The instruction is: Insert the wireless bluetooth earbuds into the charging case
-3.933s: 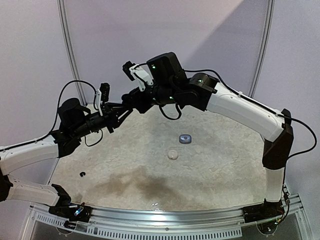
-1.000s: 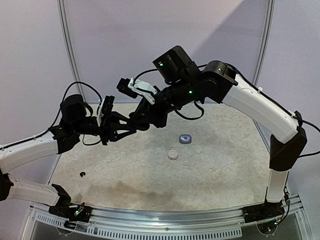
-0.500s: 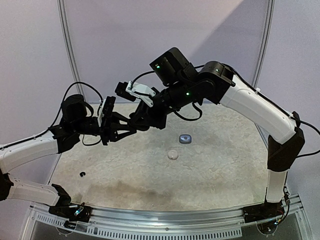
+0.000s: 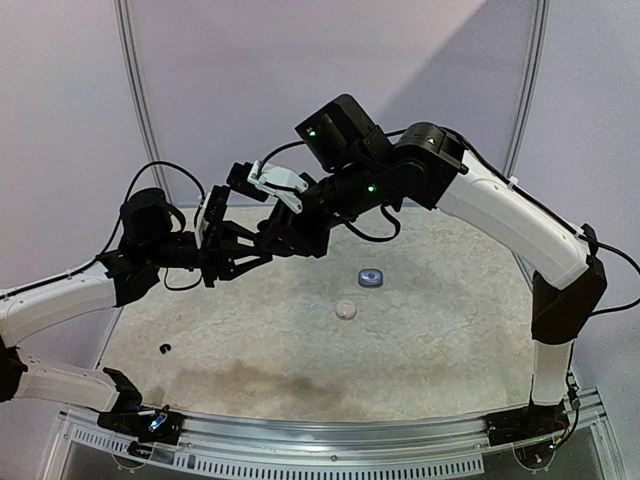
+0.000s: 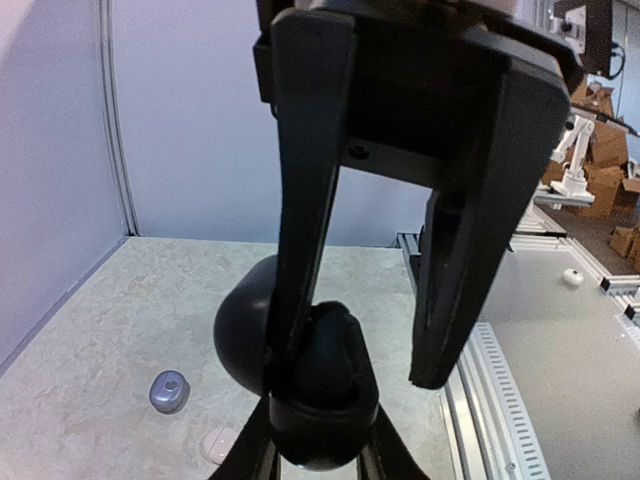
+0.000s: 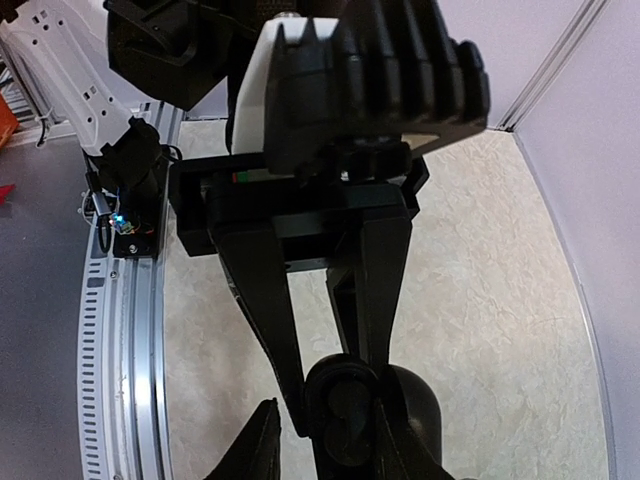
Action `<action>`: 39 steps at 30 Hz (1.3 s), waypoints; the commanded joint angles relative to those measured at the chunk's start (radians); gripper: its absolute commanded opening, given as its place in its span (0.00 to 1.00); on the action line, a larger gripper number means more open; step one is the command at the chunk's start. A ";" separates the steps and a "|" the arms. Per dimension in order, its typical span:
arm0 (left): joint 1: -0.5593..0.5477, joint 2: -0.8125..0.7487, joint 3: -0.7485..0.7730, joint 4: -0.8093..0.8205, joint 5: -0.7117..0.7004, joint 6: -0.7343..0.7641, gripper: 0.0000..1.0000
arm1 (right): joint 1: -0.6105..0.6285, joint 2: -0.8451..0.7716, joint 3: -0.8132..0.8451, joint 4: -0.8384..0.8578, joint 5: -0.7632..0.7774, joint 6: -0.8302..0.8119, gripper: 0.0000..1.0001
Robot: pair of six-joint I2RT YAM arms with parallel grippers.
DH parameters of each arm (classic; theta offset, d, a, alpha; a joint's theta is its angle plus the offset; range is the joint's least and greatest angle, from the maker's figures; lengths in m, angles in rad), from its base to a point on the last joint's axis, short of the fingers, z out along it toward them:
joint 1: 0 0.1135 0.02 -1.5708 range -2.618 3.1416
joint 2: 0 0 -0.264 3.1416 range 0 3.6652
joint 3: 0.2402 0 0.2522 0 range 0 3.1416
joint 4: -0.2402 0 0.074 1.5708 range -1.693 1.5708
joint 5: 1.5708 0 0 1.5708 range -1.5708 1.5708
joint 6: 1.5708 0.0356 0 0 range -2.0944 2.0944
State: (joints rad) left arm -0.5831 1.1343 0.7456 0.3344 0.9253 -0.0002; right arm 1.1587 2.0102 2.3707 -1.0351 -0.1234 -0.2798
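Note:
A black charging case (image 5: 322,425) hangs in mid-air with its domed lid (image 5: 238,335) swung open. My left gripper (image 5: 318,405) is shut on its base. In the right wrist view the case (image 6: 345,420) shows two dark hollows; I cannot tell whether earbuds sit in them. My right gripper (image 5: 358,375) is opening: one finger rests between lid and base, the other stands apart. From above, both grippers (image 4: 268,240) meet over the table's left half. A tiny black earbud (image 4: 164,348) lies at the near left.
A grey-blue case (image 4: 372,277) and a white case (image 4: 346,309) lie on the mottled table top near the middle; both also show in the left wrist view, the grey-blue case (image 5: 168,391) and the white one (image 5: 222,443). A metal rail (image 4: 330,435) edges the front.
Both grippers have drifted toward the front edge together, still joined at the black case. The cases and the bud on the table have not moved.

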 commanded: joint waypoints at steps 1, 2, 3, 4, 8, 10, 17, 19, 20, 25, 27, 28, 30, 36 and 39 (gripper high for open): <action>0.002 -0.003 0.001 0.191 0.027 -0.125 0.00 | 0.000 0.035 -0.006 -0.036 0.059 0.032 0.32; 0.000 -0.004 -0.002 0.201 0.029 -0.145 0.00 | -0.003 0.034 -0.006 -0.032 0.060 0.037 0.33; -0.001 -0.003 -0.005 0.207 0.028 -0.155 0.00 | -0.007 0.030 -0.007 -0.027 0.062 0.049 0.34; -0.001 -0.003 -0.008 0.211 0.027 -0.161 0.00 | -0.014 0.030 -0.007 -0.021 0.062 0.057 0.35; -0.003 -0.005 -0.009 0.219 0.023 -0.169 0.00 | -0.020 0.027 -0.007 0.000 0.062 0.070 0.37; -0.003 -0.004 -0.011 0.224 0.023 -0.175 0.00 | -0.020 0.027 -0.007 0.006 0.062 0.067 0.37; -0.003 -0.002 -0.012 0.237 0.014 -0.194 0.00 | -0.021 0.022 0.004 0.044 0.055 0.072 0.47; -0.003 -0.001 -0.014 0.239 0.012 -0.197 0.00 | -0.020 0.019 0.004 0.048 0.062 0.071 0.49; -0.003 -0.002 -0.015 0.241 0.011 -0.198 0.00 | -0.020 0.019 0.004 0.047 0.066 0.070 0.50; -0.002 -0.003 -0.017 0.245 0.005 -0.204 0.00 | -0.020 0.020 0.004 0.055 0.080 0.068 0.57; -0.001 -0.006 -0.018 0.245 0.001 -0.206 0.00 | -0.021 0.014 0.003 0.062 0.088 0.072 0.57; -0.001 -0.007 -0.018 0.245 -0.002 -0.207 0.00 | -0.021 0.011 0.002 0.066 0.088 0.075 0.57; 0.000 -0.007 -0.020 0.245 -0.004 -0.207 0.00 | -0.020 0.001 0.000 0.067 0.083 0.079 0.55; 0.000 -0.008 -0.022 0.245 -0.003 -0.202 0.00 | -0.045 -0.019 -0.010 0.071 -0.007 0.122 0.51; 0.000 -0.009 -0.023 0.245 -0.001 -0.202 0.00 | -0.062 -0.019 -0.012 0.072 -0.035 0.156 0.43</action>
State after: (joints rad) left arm -0.5804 1.1435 0.7258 0.4919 0.8768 -0.2142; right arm 1.1370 2.0079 2.3707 -0.9474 -0.1280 -0.1844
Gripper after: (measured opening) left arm 0.232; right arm 0.474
